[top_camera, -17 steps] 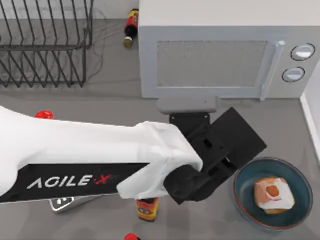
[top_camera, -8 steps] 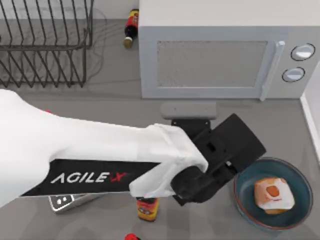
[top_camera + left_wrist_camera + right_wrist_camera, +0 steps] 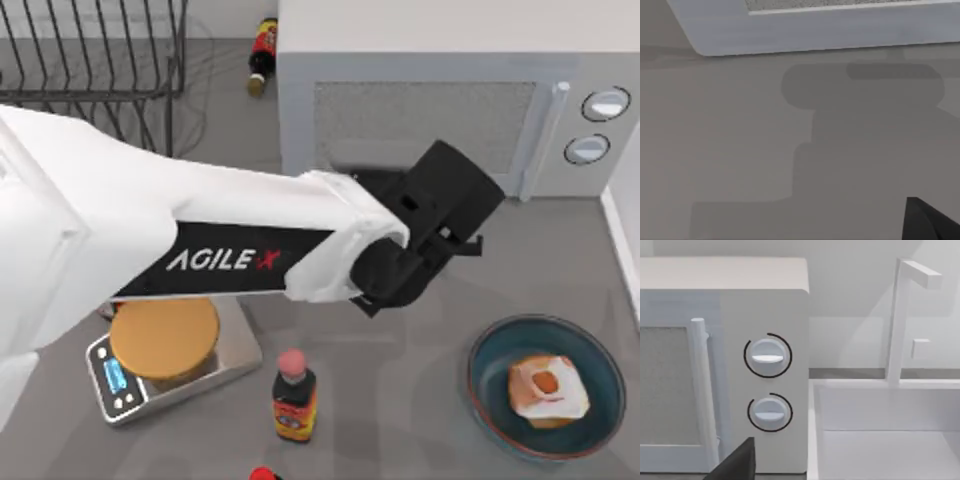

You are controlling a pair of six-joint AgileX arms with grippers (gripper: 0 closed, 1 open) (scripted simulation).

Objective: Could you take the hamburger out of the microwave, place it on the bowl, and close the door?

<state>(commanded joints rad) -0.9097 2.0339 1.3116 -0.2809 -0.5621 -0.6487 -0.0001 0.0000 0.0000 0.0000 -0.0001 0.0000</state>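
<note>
At the near edge of the grey bench (image 3: 420,400), a sauce bottle (image 3: 294,395) with a pink cap is standing upright between a silver scale (image 3: 165,365), which is carrying a flat orange-tan disc (image 3: 163,337), and the bowl (image 3: 490,375) toward the right. The hamburger (image 3: 546,390) is sitting inside the bowl, slightly right of its middle, its white filling and orange-red spot facing up. Above the middle of the bench, my left arm is reaching across from the left, and its black left end effector (image 3: 445,205) is hovering just in front of the door (image 3: 425,125); whether its fingers are spread or pressed together I cannot tell. In the left wrist view, the door's lower edge (image 3: 815,37) is running along the bare bench. Farther back, the microwave (image 3: 450,30) is standing with its door lying flush and shut, the slim handle (image 3: 540,140) sitting just beside the two round knobs (image 3: 605,103). The right wrist view is facing the microwave's knob panel (image 3: 767,357), with a white sink (image 3: 885,430) beside it. At the far left, a wire dish rack (image 3: 90,60) is standing, and a second bottle (image 3: 262,55) is lying between it and the microwave.
</note>
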